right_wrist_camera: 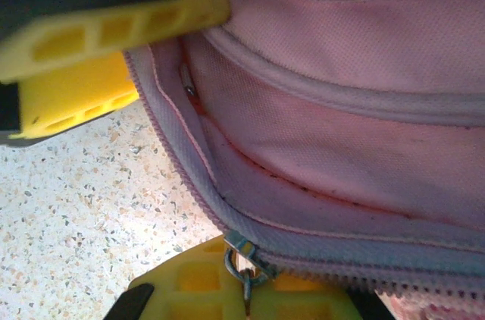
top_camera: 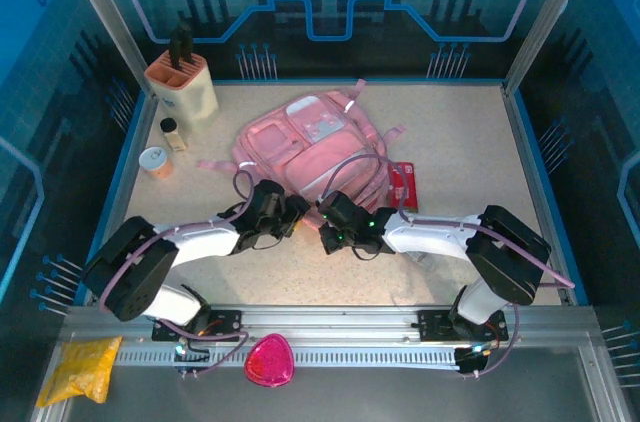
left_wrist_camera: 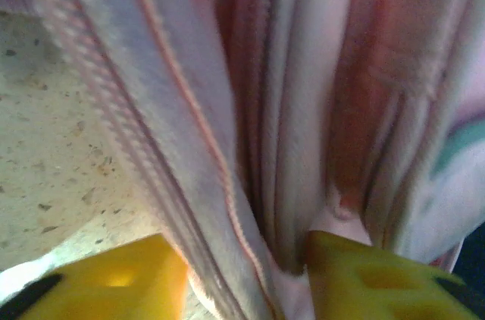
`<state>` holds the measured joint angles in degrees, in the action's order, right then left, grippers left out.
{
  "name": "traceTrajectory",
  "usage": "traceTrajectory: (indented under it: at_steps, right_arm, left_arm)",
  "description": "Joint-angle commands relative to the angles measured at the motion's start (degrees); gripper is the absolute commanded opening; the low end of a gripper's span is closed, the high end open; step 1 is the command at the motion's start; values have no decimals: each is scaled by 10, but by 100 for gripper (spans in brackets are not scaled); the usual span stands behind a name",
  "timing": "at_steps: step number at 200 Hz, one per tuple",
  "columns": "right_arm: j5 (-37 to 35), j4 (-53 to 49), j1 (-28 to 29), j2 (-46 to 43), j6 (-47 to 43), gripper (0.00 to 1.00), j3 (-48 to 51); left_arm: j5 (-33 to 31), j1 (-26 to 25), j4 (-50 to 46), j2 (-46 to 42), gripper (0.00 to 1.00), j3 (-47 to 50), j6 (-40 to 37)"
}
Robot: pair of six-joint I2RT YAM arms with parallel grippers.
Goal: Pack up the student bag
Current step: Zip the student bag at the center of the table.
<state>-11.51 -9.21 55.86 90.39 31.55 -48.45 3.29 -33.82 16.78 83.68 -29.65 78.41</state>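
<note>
- Your right gripper (right_wrist_camera: 216,134) is clamped on the zipper edge of the student bag (top_camera: 320,142).
- Your left gripper (left_wrist_camera: 246,259) has its fingers apart around a bag fold; you can't tell whether they pinch it.

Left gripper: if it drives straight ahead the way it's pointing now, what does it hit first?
The student bag. The left gripper points into its near edge, and a zippered fold of the fabric sits between the fingers. Whether they pinch it is unclear in the blur.
</note>
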Motion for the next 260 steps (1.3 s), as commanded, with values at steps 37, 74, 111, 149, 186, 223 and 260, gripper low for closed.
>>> traceTrajectory:
  at_steps: [37,74,111,149,186,223,260]
  right_arm:
    - [-45,-62,7,-40,24,0,9]
    - [-77,-103,-2,-103,29,0,42]
    - [-69,-122,-61,-156,21,0,81]
    - [-57,-132,-118,-173,-13,0,83]
    - [-44,-127,-114,-165,-29,0,64]
    - [-4,-97,-49,-125,-47,0,35]
    - [24,-52,2,-66,-32,0,-15]
  left_arm:
    - [-52,5,-36,-32,7,-17,-37]
    - [-44,54,-113,-85,2,-21,-96]
    - [-21,123,-176,-132,0,-23,-156]
    - [-15,175,-238,-162,0,-40,-215]
    - [7,221,-262,-142,0,-70,-260]
    - [19,240,-271,-113,0,-109,-282]
    - [28,242,-250,-74,5,-139,-298]
